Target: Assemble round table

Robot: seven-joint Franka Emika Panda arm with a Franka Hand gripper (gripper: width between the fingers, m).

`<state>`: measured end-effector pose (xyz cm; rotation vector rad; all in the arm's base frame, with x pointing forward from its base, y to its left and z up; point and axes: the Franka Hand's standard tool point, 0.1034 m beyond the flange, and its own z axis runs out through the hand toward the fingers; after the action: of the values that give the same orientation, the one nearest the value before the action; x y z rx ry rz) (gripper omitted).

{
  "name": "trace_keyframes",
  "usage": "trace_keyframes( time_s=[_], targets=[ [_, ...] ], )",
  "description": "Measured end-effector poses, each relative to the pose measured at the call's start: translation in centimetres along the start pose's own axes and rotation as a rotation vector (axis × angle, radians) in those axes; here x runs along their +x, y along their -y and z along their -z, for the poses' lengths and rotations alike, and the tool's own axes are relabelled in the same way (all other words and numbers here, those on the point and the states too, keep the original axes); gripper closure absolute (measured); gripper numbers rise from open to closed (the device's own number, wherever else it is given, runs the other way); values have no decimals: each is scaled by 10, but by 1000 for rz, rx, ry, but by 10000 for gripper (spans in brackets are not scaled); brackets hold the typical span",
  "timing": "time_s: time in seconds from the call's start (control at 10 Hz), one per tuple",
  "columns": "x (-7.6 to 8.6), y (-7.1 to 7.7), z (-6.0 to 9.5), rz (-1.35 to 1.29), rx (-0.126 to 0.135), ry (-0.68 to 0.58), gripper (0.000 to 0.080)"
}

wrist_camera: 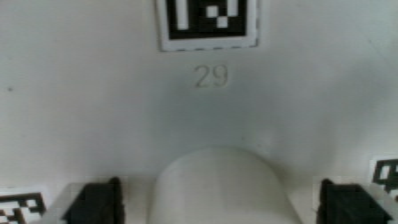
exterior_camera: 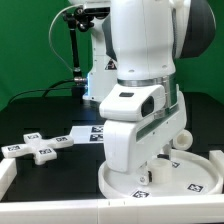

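Note:
The large rimmed round disc (exterior_camera: 190,180) lies flat at the front of the table, under my arm. In the wrist view its surface (wrist_camera: 107,110) fills the picture and carries a tag (wrist_camera: 210,22) and the number 29. The short thick cylinder leg (wrist_camera: 217,188) shows as a rounded white shape on the disc, between my two black fingers (wrist_camera: 93,202). My gripper (wrist_camera: 217,205) is open, with a gap on each side of the leg. In the exterior view the hand hides most of the gripper (exterior_camera: 147,172), but the leg shows beside a finger. The cross-shaped piece (exterior_camera: 38,146) lies apart on the exterior view's left.
The marker board (exterior_camera: 86,132) lies flat behind the cross-shaped piece. White raised blocks stand at the front left (exterior_camera: 8,172) and at the right edge (exterior_camera: 215,160). A black stand with cables (exterior_camera: 76,60) rises at the back.

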<state>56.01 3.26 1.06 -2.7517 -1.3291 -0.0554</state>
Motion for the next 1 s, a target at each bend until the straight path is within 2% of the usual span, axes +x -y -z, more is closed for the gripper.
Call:
trace_keyframes(
  time_s=[0.2, 0.4, 0.7, 0.8, 0.9, 1.0],
  targets=[
    [0, 0, 0, 0, 0, 0, 157],
    [-3, 8, 18, -22, -11, -2, 151],
    [-7, 46, 44, -175, -24, 1, 150],
    [-5, 58, 46, -209, -25, 3, 150],
    [-3, 64, 44, -203, -30, -2, 150],
    [-3, 64, 42, -217, -31, -4, 150]
  ],
)
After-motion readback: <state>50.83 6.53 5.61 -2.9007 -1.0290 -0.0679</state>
